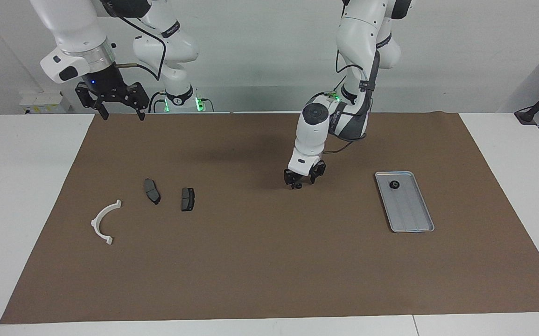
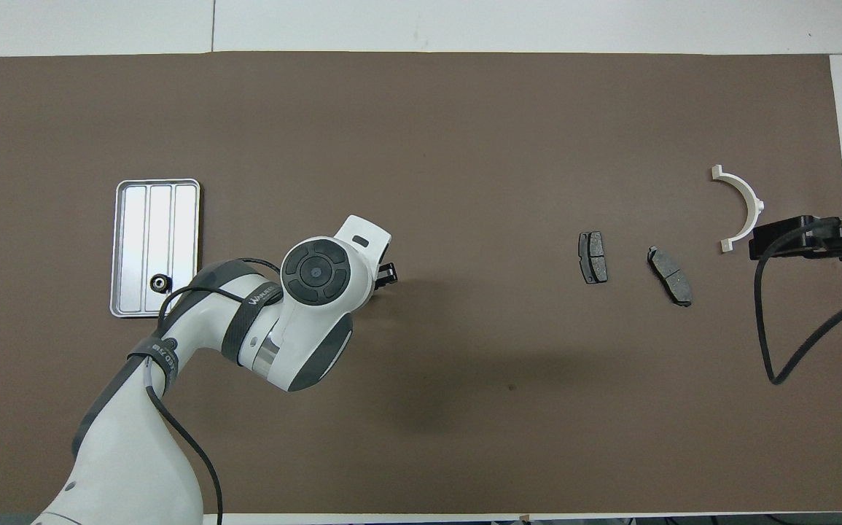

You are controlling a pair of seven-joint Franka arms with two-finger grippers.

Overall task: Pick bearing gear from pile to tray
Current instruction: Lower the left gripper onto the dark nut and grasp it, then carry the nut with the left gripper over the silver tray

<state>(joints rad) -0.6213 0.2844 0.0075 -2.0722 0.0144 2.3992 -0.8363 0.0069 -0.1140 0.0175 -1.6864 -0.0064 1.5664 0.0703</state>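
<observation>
Left hand low over mat, small black gear between part-open fingers

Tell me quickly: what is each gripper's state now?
Left gripper: down around a small black part; grip cannot be told.
Right gripper: open, empty, waiting.

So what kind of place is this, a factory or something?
More likely a robotics lab or test bench: two white arms at a table covered by a brown mat, with a few car-type parts laid out, brake pads and a metal tray.
</observation>
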